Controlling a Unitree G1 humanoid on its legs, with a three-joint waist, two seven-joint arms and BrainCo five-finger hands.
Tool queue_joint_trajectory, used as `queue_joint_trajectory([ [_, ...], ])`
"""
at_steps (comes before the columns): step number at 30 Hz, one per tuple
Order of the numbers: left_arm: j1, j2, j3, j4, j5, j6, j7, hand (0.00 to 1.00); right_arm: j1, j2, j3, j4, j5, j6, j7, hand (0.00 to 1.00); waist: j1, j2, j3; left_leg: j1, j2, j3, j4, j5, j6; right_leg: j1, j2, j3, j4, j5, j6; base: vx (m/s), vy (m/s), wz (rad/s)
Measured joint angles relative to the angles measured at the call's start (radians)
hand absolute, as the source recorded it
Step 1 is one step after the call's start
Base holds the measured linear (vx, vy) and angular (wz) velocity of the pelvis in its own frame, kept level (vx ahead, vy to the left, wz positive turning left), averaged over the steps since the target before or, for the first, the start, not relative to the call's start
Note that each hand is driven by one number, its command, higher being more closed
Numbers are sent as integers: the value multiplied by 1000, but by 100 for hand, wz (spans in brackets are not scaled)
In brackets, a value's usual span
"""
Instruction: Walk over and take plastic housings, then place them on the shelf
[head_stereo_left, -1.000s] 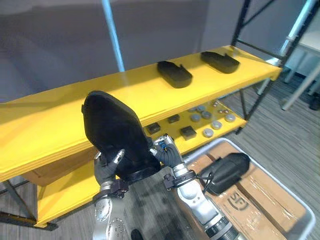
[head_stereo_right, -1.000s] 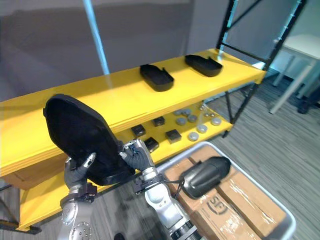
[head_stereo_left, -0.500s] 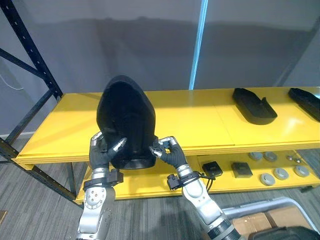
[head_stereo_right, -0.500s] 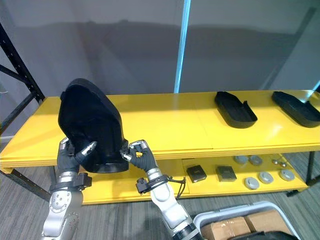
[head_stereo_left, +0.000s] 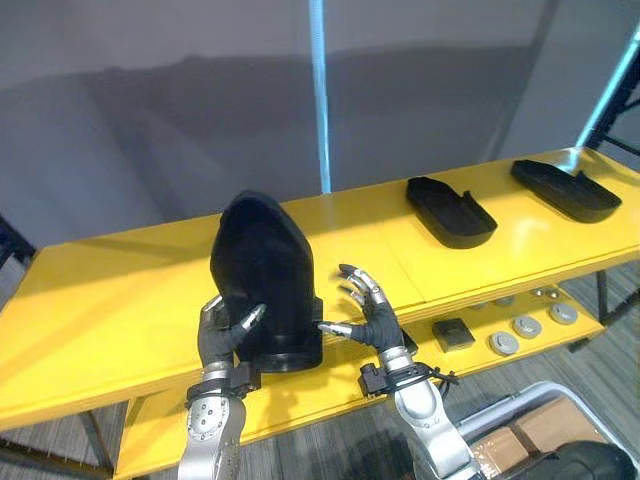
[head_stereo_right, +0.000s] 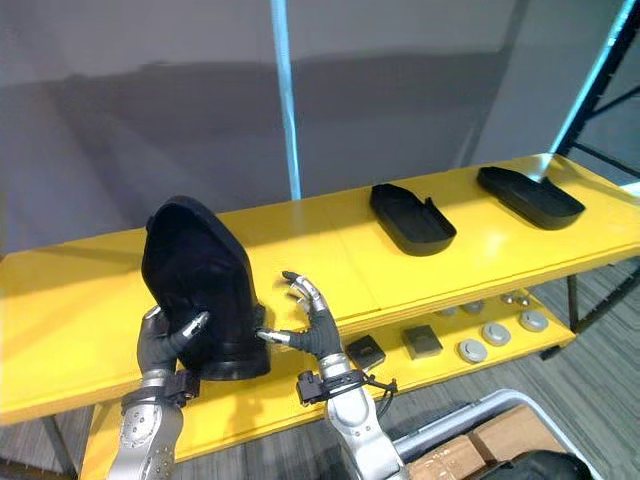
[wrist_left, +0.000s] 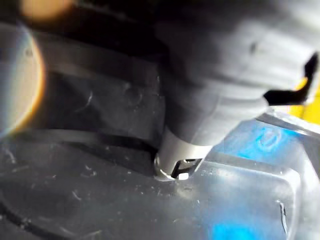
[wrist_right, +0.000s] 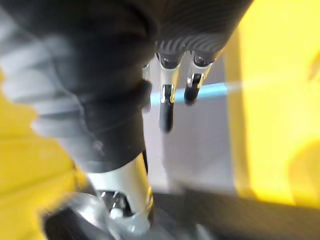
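The black housing (head_stereo_left: 262, 275) is now held upright in the air by the left hand, in front of the top board of the yellow shelf (head_stereo_left: 100, 310), close to the front edge and towards the robot's left. Half a second ago it was carried clear of the board, pinched between both hands; it has not yet been set down. The right hand (head_stereo_left: 375, 320) has let go: its fingers are spread and relaxed, holding nothing, and it hovers just beside the housing's right flank with the thumb tip near the base, whether touching or not cannot be told. The left hand (head_stereo_left: 220, 338) remains on the part, thumb laid across the lower front and fingers wrapped at the left side, so the grasp on that side is not yet released. The left wrist view confirms the thumb lying against the dark plastic. Further to the robot's right on the top board lie a second housing (head_stereo_left: 450, 210) and a third housing (head_stereo_left: 565, 190), well apart from the one in hand. On the lower board sit a small black block (head_stereo_left: 452, 333) and grey discs (head_stereo_left: 503, 343). Assessment: placement of this part is not yet complete. Only the left hand holds it up, so that hand should keep its grip and lay the part on the board before opening.
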Motion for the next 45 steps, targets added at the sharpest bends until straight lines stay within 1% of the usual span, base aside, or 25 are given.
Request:
queue_joint_trajectory([
  [2, -3, 11, 4, 2, -3, 8, 21, 100, 12, 15, -30, -25, 1, -2, -17, 0, -3, -36, -15, 30, -45, 34, -51, 19, 23, 0, -45, 16, -7, 3, 24, 111, 263, -21],
  [3, -8, 10, 9, -5, -5, 8, 34, 100, 13, 20, -46, -65, 1, -3, -21, 0, -7, -51, -24, 55, -76, 50, -98, 38, 45, -3, -77, 23, -6, 1, 33, 143, 265, -8],
  [4, -7, 10, 11, -14, -7, 9, 46, 100, 12, 24, -70, -104, 1, -6, -24, 0, -10, -51, -25, 80, -103, 67, -132, 49, 59, -2, -102, 29, -6, 0, 35, 121, 208, -8],
  [5, -7, 10, 12, -20, -11, 9, 51, 100, 12, 30, -85, -119, 2, -7, -27, 0, -13, -51, -26, 89, -113, 74, -144, 51, 62, -1, -113, 31, -5, -2, 39, 147, 218, -14],
  [7, -15, 18, 26, -40, -25, 9, 66, 100, 12, 49, -155, -146, 13, -13, -55, 0, -26, -53, -28, 109, -136, 94, -167, 56, 69, -1, -135, 31, -4, 6, 64, 112, 147, -16],
  [8, -19, 19, 28, -47, -35, 9, 70, 100, 13, 49, -173, -152, 13, -13, -62, 0, -26, -53, -28, 112, -138, 100, -171, 56, 69, -3, -137, 32, -4, 7, 66, 91, 88, -26],
  [9, -39, 18, 33, -53, -56, 9, 78, 100, 16, 48, -223, -158, 13, -13, -81, 0, -29, -54, -29, 128, -139, 111, -187, 56, 71, -2, -138, 33, -6, 10, 71, 84, 77, -24],
  [11, -71, 18, 37, -53, -71, 9, 83, 100, 36, 47, -276, -168, 13, -13, -89, 0, -37, -54, -30, 138, -139, 123, -198, 57, 71, -3, -135, 37, -6, 11, 71, 62, 59, -22],
  [14, -145, 26, 41, -49, -110, 15, 105, 100, 126, 34, -346, -201, 15, -10, -89, 0, -65, -54, -30, 144, -134, 155, -224, 61, 72, -27, -127, 67, -11, 17, 82, 25, 38, -34],
  [15, -183, 37, 44, -35, -122, 25, 110, 100, 166, 24, -371, -205, 15, -8, -87, 0, -79, -55, -31, 144, -133, 167, -235, 64, 71, -34, -124, 84, -23, 23, 91, 7, 16, -30],
  [16, -207, 45, 45, -17, -122, 29, 111, 100, 186, 17, -379, -205, 15, -6, -85, 0, -85, -55, -31, 145, -133, 174, -239, 64, 70, -39, -124, 88, -26, 25, 95, 0, 15, -38],
  [17, -264, 65, 47, 34, -122, 39, 112, 100, 232, 0, -393, -206, 15, 1, -75, 0, -98, -54, -30, 146, -131, 189, -251, 70, 69, -53, -119, 104, -26, 29, 98, -10, 5, -37],
  [18, -328, 97, 64, 99, -122, 54, 113, 100, 282, -12, -395, -206, 15, 5, -57, 0, -120, -55, -29, 140, -127, 205, -263, 76, 68, -73, -113, 120, -26, 35, 97, -10, 2, -34],
  [19, -342, 103, 68, 112, -123, 59, 113, 100, 291, -14, -395, -206, 15, 6, -52, 0, -124, -56, -28, 139, -127, 208, -264, 76, 68, -78, -112, 125, -26, 37, 97, -11, 1, -40],
  [20, -386, 128, 88, 158, -133, 73, 118, 100, 321, -19, -395, -206, 15, 9, -34, 0, -136, -56, -22, 133, -124, 228, -268, 77, 68, -97, -107, 144, -26, 44, 96, -16, 2, -38],
  [24, -502, 164, 120, 245, -199, 103, 131, 100, 390, -26, -396, -207, 10, 18, 3, 0, -160, -57, 29, 102, -121, 246, -269, 83, 72, -140, -102, 165, -27, 57, 98, -8, -6, -17],
  [26, -533, 183, 122, 271, -227, 111, 146, 100, 400, -28, -391, -207, -6, 28, 14, 0, -162, -58, 52, 86, -119, 249, -268, 88, 71, -158, -99, 169, -28, 64, 96, 5, -4, -3],
  [28, -573, 210, 149, 288, -239, 117, 161, 100, 408, -29, -388, -207, -27, 38, 25, 0, -161, -58, 81, 76, -115, 253, -267, 93, 67, -167, -95, 172, -33, 68, 95, 17, -5, -4],
  [31, -622, 262, 177, 330, -237, 131, 181, 100, 409, -33, -368, -207, -54, 38, 30, 0, -160, -60, 114, 64, -111, 254, -262, 93, 67, -178, -92, 172, -33, 69, 95, 0, 0, 0],
  [33, -637, 283, 197, 342, -236, 138, 194, 100, 409, -41, -349, -207, -64, 38, 32, 0, -159, -61, 131, 49, -110, 254, -258, 93, 67, -192, -92, 173, -32, 71, 95, 0, 0, 0],
  [38, -639, 339, 198, 393, -236, 169, 224, 100, 411, -41, -341, -207, -77, 38, 35, 0, -150, -62, 175, 34, -105, 255, -250, 93, 67, -205, -87, 173, -32, 72, 95, 0, 0, 0],
  [39, -639, 349, 198, 405, -235, 184, 222, 100, 413, -41, -338, -207, -76, 38, 35, 0, -147, -62, 182, 28, -103, 254, -249, 93, 67, -210, -86, 172, -32, 72, 95, 0, 0, 0],
  [41, -644, 368, 196, 409, -216, 189, 216, 100, 418, -41, -333, -207, -76, 38, 35, 0, -136, -61, 195, 26, -102, 255, -247, 93, 67, -213, -84, 172, -31, 72, 95, 0, 0, 0],
  [44, -650, 419, 194, 409, -211, 204, 179, 100, 425, -41, -332, -207, -76, 38, 37, 0, -133, -62, 206, 24, -101, 253, -246, 93, 67, -213, -84, 170, -29, 72, 95, 0, 0, 0],
  [45, -650, 438, 194, 409, -186, 212, 161, 100, 429, -41, -332, -207, -76, 38, 38, 0, -132, -62, 212, 24, -102, 253, -245, 93, 67, -213, -85, 169, -28, 72, 95, 5, 33, 1],
])
